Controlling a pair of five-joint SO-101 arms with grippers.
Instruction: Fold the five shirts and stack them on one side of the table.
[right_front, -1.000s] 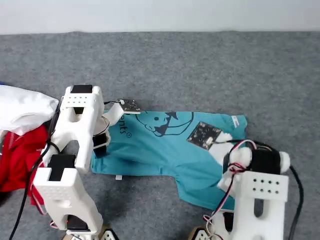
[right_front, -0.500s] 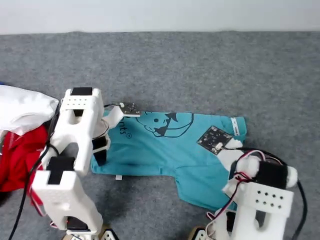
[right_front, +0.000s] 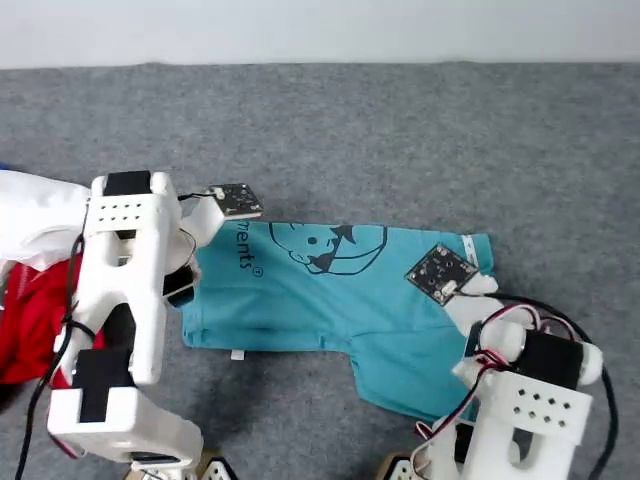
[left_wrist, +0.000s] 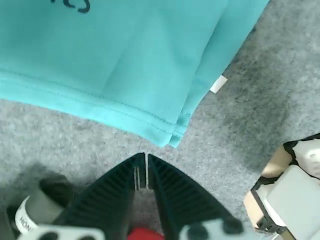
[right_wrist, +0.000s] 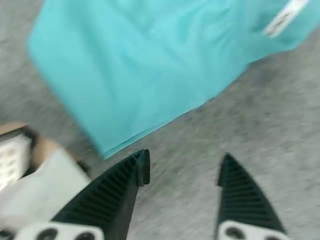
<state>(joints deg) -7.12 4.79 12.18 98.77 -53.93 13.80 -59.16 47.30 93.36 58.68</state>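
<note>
teal shirt (right_front: 330, 290) lies flat in the middle of the grey worktop (right_front: 400, 130), print up. left tool (left_wrist: 146, 162) is pressed together, gripping nothing, just off the shirt's left hem corner. right tool (right_wrist: 185, 167) is spread wide over bare worktop beside the shirt's right edge. white shirt (right_front: 40, 215) and red shirt (right_front: 30, 320) sit heaped at the left edge.

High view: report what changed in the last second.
The left claw, shut, slid left off the edge of the teal shirt; the right claw, open, moved to the right. The shirt and the pile of white and red clothes stayed put.
</note>
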